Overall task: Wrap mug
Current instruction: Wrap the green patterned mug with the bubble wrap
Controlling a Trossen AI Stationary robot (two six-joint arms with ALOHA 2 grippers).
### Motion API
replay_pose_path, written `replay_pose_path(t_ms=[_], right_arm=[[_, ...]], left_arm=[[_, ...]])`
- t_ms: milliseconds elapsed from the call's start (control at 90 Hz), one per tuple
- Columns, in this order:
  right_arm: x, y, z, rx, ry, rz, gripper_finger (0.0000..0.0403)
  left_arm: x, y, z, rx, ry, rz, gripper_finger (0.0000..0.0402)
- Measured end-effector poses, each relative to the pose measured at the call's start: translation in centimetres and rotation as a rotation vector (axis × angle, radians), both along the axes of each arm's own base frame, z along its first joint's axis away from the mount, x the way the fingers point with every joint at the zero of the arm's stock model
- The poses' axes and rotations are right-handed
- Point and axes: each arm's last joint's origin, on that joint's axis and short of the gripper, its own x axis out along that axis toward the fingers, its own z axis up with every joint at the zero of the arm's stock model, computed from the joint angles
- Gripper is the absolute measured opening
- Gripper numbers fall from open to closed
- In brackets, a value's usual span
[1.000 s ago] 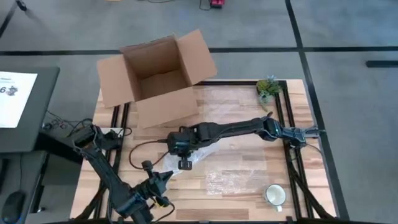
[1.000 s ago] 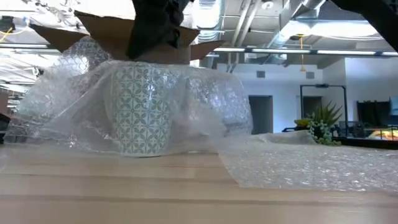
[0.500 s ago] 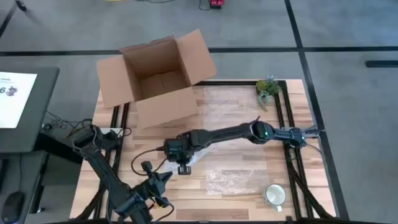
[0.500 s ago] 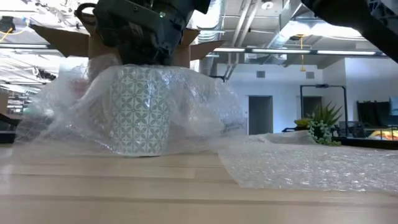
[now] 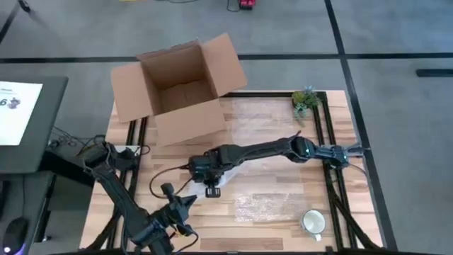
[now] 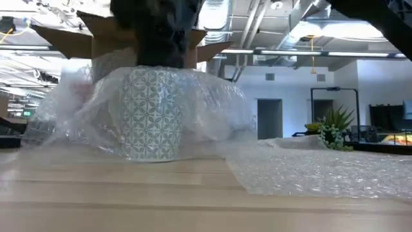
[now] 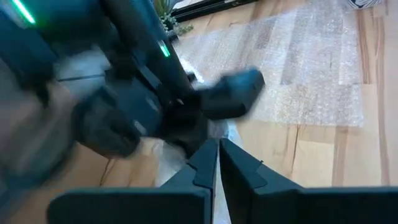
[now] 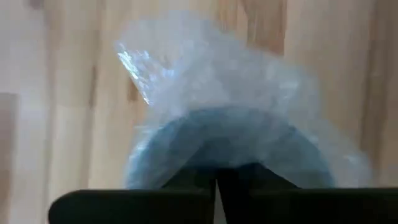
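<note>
Fingers of the right gripper [image 5: 209, 185] are pinched together just above the mug [image 6: 152, 115], seemingly pressing bubble wrap [image 6: 212, 119] down over its rim to drape it, while the left gripper [image 5: 185, 205], also clenched, waits nearby.

We see the right arm stretched low across the table from its right edge toward centre-left | right claw [image 5: 209, 185] pointing down, fingers [image 8: 249, 177] pressed together | left arm folded at the near left corner | left claw [image 5: 190, 202] fingers [image 7: 205, 163] closed, aimed at the right wrist
</note>
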Motion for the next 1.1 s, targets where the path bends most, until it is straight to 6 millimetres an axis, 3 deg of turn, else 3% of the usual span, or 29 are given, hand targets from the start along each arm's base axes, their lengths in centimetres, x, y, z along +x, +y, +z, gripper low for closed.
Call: replay_pose_path(t_ms=[333, 656, 767, 1100], right_arm=[[-1.6, 0.0, 2.9, -0.001, 0.004, 0.008, 0.0000], [-1.2, 1.0, 5.4, -0.059, -0.200, 0.097, 0.0000], [-0.7, 0.3, 4.1, -0.094, -0.190, 0.076, 0.0000], [-0.7, -0.1, -2.3, -0.088, -0.093, 0.072, 0.0000]], left_arm=[[-0.2, -0.2, 0.0, -0.001, -0.001, -0.008, 0.0000], [-0.3, -0.3, 0.0, 0.001, 0.001, -0.013, 0.0000], [-0.8, -0.7, 0.7, 0.005, 0.005, -0.033, 0.0000], [-2.8, -2.4, 3.1, 0.008, -0.037, -0.106, 0.0000]])
